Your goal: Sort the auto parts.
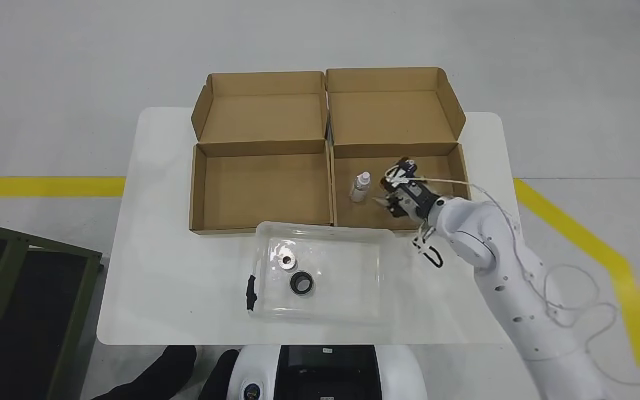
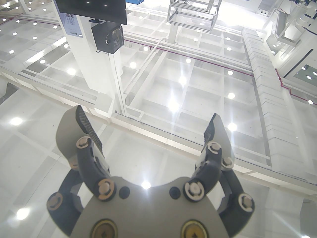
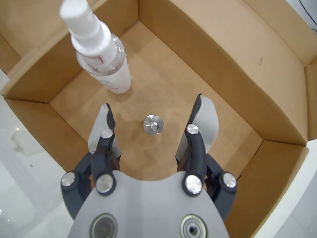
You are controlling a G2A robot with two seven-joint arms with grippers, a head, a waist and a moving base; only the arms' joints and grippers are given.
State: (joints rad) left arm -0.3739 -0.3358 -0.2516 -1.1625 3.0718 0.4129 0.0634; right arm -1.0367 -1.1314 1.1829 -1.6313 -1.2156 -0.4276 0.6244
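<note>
My right jaws hang spread wide above the right cardboard box [image 3: 223, 38], pinching nothing, with a small round silver metal part [image 3: 153, 125] lying on the box floor between the two fingers and touching neither. A clear spray bottle [image 3: 99, 50] with a white cap stands upright just beyond it in the same box. My left jaws are also spread and empty, pointing up at the ceiling. On the white tabletop [image 1: 160, 250], a second open cardboard box [image 1: 262, 190] sits touching the first, and nearer me a clear plastic bin [image 1: 350, 280] holds a pale ring [image 1: 286, 260] and a black ring [image 1: 302, 284].
</note>
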